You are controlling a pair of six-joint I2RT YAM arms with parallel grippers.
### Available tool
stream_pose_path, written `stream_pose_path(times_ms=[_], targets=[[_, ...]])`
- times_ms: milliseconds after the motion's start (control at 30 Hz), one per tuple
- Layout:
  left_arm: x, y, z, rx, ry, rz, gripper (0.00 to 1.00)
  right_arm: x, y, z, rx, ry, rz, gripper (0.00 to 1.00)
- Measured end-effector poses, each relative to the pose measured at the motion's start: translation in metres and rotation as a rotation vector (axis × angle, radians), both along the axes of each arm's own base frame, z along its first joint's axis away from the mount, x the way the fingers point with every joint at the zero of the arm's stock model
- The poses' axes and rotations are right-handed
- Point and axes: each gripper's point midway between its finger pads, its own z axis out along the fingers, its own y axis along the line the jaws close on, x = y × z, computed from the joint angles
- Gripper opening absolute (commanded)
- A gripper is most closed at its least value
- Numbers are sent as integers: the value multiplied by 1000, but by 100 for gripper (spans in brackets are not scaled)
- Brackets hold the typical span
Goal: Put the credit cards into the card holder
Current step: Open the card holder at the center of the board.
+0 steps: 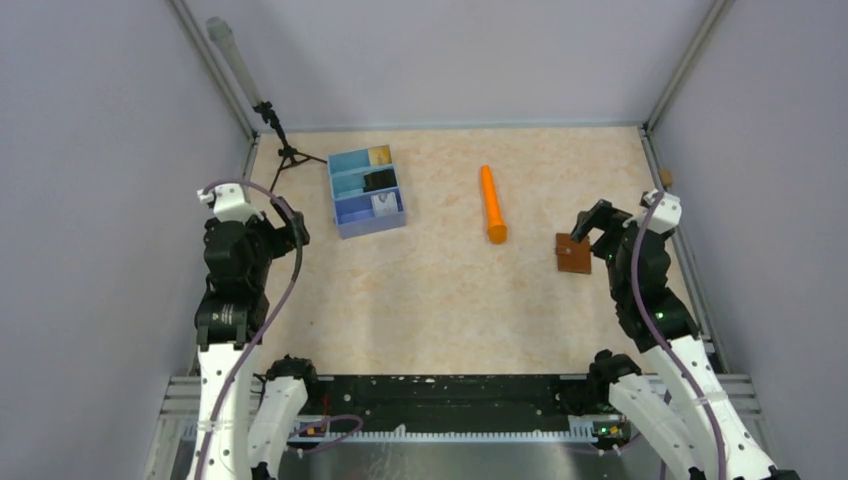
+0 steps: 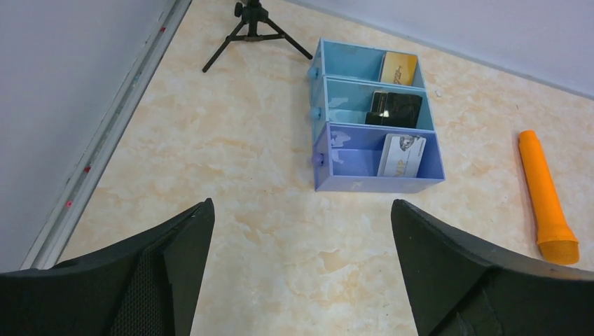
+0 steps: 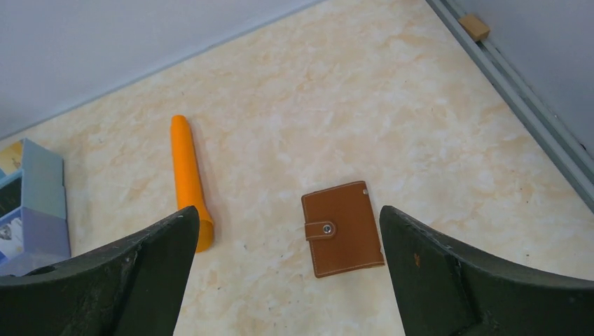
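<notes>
Credit cards [image 2: 403, 155] lie well apart from both grippers. The left gripper [image 2: 302, 210] is spread wide and holds nothing; at 1 o'clock from it stands the blue tray [image 2: 350, 183], with the gold card [image 2: 398, 68] in the far box, the black card [image 2: 401, 110] in the middle box and the white card in the near box. The right gripper [image 3: 288, 213] is spread wide and empty too; the brown card holder [image 3: 343, 229] lies shut and flat on the table [image 3: 420, 105], seen between its fingers, and an orange stick [image 3: 188, 175] lies at 10 o'clock
</notes>
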Motion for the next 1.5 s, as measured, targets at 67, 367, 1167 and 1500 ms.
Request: stream_pose_path(times_ms=[67,367,1167,1500], targets=[[1,0,-4,-4,12,1,99,4,1,-8,-7,30,2,98],[9,-2,-35,-18,111,-6,99,25,9,-80,-37,270,1,97],[9,-34,-51,-79,164,-179,99,26,-32,-210,139,726,-70,82],[8,-40,-53,-92,169,-211,99,32,-27,-215,159,727,-42,73]])
